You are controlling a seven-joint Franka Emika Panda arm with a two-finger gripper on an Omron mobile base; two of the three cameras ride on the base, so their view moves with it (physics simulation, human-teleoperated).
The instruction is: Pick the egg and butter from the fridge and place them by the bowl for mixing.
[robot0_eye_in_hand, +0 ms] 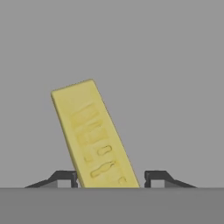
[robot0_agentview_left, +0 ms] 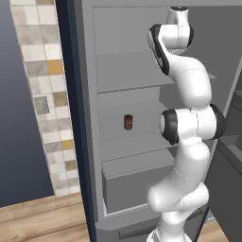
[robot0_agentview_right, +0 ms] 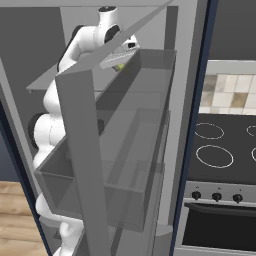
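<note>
The butter, a flat yellow stick with embossed marks, lies tilted on a light grey fridge shelf in the hand view. My gripper straddles its near end. The two dark fingertips stand on either side of the stick with only narrow gaps, so the gripper is open around it. In the right base view the gripper reaches into the upper fridge, with a bit of yellow butter under it. The open fridge shows its grey shelves and a drawer. The egg and the bowl are out of view.
A small dark red can stands on a middle fridge shelf. The open fridge door with its grey bins stands close on the arm's right. A black stove lies beyond it. A tiled wall is on the left.
</note>
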